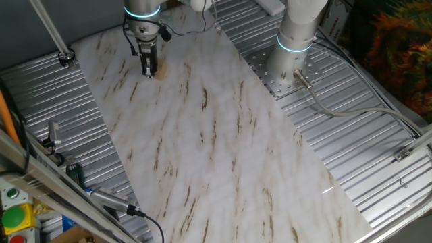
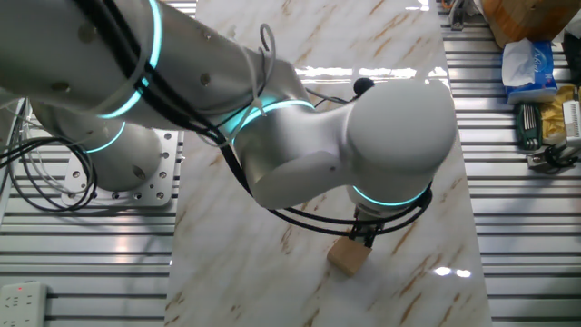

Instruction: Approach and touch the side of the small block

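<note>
The small block [image 1: 160, 72] is a plain tan wooden cube on the marble board [image 1: 223, 155] near its far left end. It also shows in the other fixed view [image 2: 348, 255], low and right of centre. My gripper [image 1: 148, 70] points straight down with its tip at the block's left side, touching it or a hair apart. Its fingers look closed together and hold nothing. In the other fixed view the arm's big wrist hides most of the gripper [image 2: 366, 236]; only the dark tip shows right at the block's top edge.
The robot base [image 1: 293, 50] stands on a bolted plate at the back right, with a grey cable [image 1: 344, 111] running over the ribbed metal table. A tissue pack [image 2: 531, 64] and tools [image 2: 545, 127] lie at one side. Button boxes [image 1: 17, 216] sit at the front left.
</note>
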You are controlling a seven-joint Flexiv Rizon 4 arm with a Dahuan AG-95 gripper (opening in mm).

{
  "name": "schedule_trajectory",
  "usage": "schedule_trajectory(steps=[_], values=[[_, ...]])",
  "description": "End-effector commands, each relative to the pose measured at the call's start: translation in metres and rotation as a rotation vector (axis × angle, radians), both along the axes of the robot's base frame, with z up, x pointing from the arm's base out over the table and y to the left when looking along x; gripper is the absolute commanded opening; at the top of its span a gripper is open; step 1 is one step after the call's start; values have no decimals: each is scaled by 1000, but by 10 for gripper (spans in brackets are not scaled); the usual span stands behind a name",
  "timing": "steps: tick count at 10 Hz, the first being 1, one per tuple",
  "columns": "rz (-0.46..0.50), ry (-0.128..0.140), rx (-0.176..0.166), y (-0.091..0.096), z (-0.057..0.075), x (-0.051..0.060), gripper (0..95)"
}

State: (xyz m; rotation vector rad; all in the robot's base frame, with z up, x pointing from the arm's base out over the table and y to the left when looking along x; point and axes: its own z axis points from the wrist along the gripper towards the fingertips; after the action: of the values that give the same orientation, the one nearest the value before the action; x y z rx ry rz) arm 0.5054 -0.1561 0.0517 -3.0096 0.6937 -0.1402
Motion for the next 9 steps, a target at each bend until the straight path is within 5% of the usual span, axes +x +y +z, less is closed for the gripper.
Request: schedule_trajectory(steps=[1,9], values=[[0,-1,3,-1,-1,1,0],[-18,-25,-17,0,-4,-3,0]])
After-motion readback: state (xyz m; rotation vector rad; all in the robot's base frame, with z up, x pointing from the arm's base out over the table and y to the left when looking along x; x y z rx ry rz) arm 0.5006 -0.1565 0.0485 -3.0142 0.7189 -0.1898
